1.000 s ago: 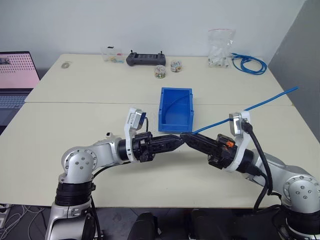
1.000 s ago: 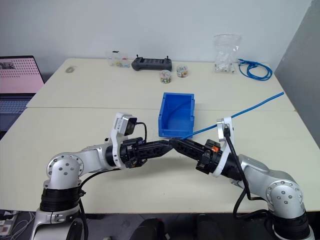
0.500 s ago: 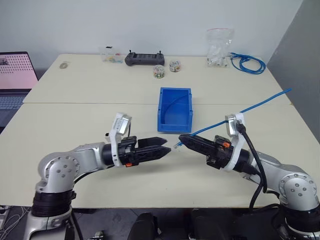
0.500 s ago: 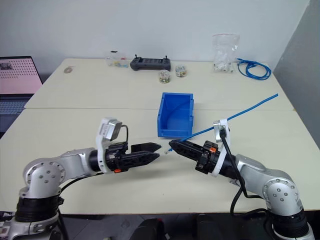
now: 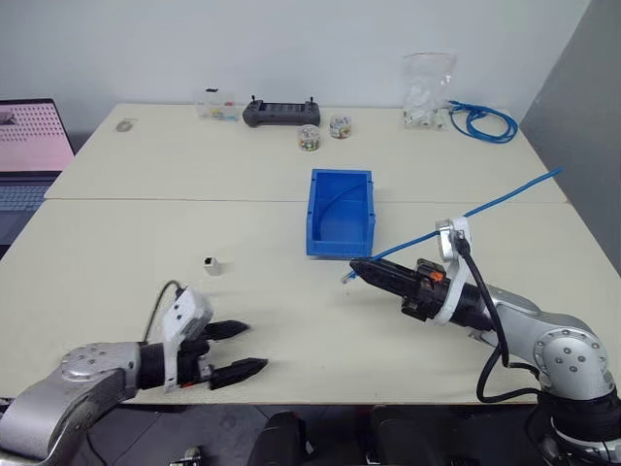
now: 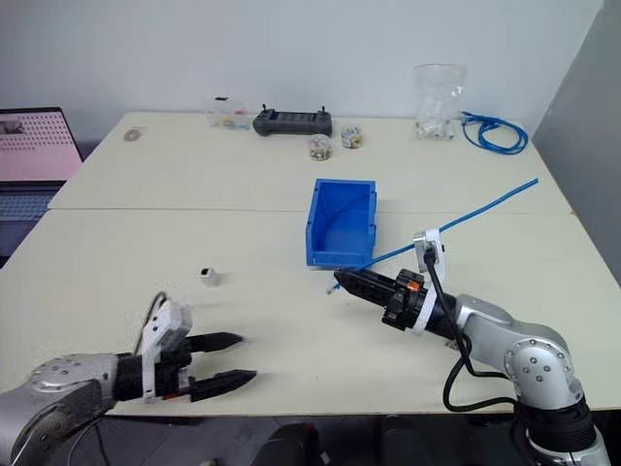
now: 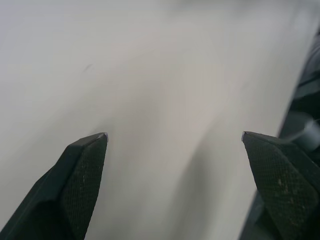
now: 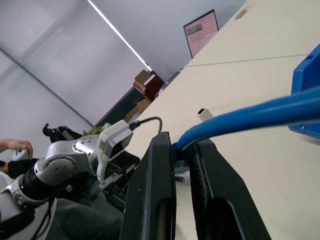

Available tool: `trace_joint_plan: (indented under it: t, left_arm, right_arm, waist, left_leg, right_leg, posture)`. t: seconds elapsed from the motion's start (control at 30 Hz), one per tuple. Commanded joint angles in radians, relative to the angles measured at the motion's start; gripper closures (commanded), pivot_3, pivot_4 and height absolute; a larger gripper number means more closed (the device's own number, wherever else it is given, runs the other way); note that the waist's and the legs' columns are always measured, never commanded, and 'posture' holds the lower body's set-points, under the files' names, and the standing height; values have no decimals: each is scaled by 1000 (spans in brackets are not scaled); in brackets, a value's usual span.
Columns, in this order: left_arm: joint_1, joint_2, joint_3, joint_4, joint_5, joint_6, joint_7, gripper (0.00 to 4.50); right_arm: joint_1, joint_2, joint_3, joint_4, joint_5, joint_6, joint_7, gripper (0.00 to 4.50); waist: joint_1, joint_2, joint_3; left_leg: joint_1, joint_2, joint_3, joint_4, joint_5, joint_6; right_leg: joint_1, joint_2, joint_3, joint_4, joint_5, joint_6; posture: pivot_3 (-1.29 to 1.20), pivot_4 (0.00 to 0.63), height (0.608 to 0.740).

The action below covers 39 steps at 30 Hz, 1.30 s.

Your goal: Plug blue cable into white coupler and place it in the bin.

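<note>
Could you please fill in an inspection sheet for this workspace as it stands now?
Surface: two pale tables pushed together.
Job's things: white coupler alone on the near table, nothing plugged in; blue cable held near one end, its length running off to the right; bin upright, a thin blue strand in it.
Clutter: black controller, two small jars, clear bag at the far edge.
Grippers: left gripper open, low at the near edge; right gripper shut on the blue cable.
Cables: coiled blue cable in the far right corner.
Surroundings: laptop on the left; grey wall.
</note>
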Motion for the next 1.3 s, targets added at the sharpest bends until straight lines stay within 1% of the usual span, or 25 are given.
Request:
trace_joint_plan:
  t: [0.03, 0.07, 0.17, 0.27, 0.43, 0.57, 0.67, 0.77, 0.9, 1.23, 1.3]
  left_arm:
    - [-18, 52, 48, 148, 126, -171, -38, 0]
    - [-33, 62, 48, 191, 146, -198, -47, 0]
    - [-171, 91, 25, 398, 204, -290, -81, 0]
    - [-313, 100, -21, 551, 248, -356, -133, 0]
    - [-618, 56, -123, 863, 336, -471, -210, 0]
    - [-784, 10, -186, 1037, 394, -539, -256, 0]
    - [-867, -17, -218, 1134, 430, -583, -273, 0]
    - [-924, -44, -240, 1203, 452, -606, -304, 0]
    - [-974, -59, -251, 1279, 486, -643, -298, 0]
    - [-970, -71, -253, 1326, 507, -666, -312, 0]
    - [-967, -75, -253, 1323, 506, -667, -313, 284]
  right_arm:
    - [-14, 7, -6, -7, -13, -2, 28, 4392]
    - [-15, 8, -5, -7, -15, -2, 29, 4392]
    - [-19, 11, 3, -16, -24, 3, 33, 4392]
    - [-20, 13, 10, -27, -30, 8, 36, 4392]
    - [-27, 26, 20, -42, -37, 15, 35, 4392]
    - [-27, 28, 20, -51, -38, 18, 29, 4392]
    - [-24, 26, 19, -57, -37, 19, 26, 4392]
    - [-21, 23, 20, -62, -38, 22, 25, 4392]
    - [-15, 16, 16, -71, -32, 26, 20, 4392]
    - [-16, 6, 12, -72, -28, 35, 26, 4392]
    - [-19, 4, 12, -70, -28, 37, 30, 4392]
  waist:
    - [4, 0, 0]
    - [6, 0, 0]
    - [11, 0, 0]
    - [13, -1, 0]
    - [9, -2, -1]
    - [6, -2, -1]
    - [0, -2, -1]
    - [-3, -2, -1]
    - [-14, -3, -1]
    - [-16, -3, -1]
    - [-16, -3, -1]
  left_leg:
    - [0, 0, 0, 0, 0, 0]
    - [-1, 0, 0, 0, 0, 0]
    - [-5, 0, 0, 0, 0, 0]
    - [-10, 0, 0, 2, 0, 0]
    - [-12, -1, 0, 3, 0, 0]
    - [-12, -1, 0, 4, 0, 0]
    - [-12, -1, 0, 4, 0, 1]
    - [-13, -1, 0, 4, 0, 1]
    - [-13, -1, 0, 5, 0, 1]
    - [-12, -1, 0, 6, 0, 1]
    - [-12, -1, 0, 6, 0, 1]
  right_leg:
    - [-1, 0, 0, 0, 0, 0]
    - [-1, 0, 0, 0, 0, 0]
    - [-5, 0, -1, 1, 0, 0]
    - [-9, 0, -2, 3, 2, -2]
    - [-10, 0, -2, 3, 4, -3]
    - [-10, 0, -2, 4, 4, -2]
    - [-11, 0, -2, 5, 5, -2]
    - [-12, 0, -3, 6, 5, -2]
    - [-12, 0, -2, 7, 5, -2]
    - [-12, 0, -2, 9, 5, -2]
    - [-12, 0, -2, 9, 5, -2]
  posture:
    - [0, 150, 740]
    - [0, 150, 740]
    - [0, 150, 740]
    - [0, 150, 740]
    - [0, 150, 740]
    - [0, 150, 740]
    - [0, 150, 740]
    - [0, 150, 740]
    - [0, 150, 740]
    - [0, 150, 740]
    - [0, 150, 740]
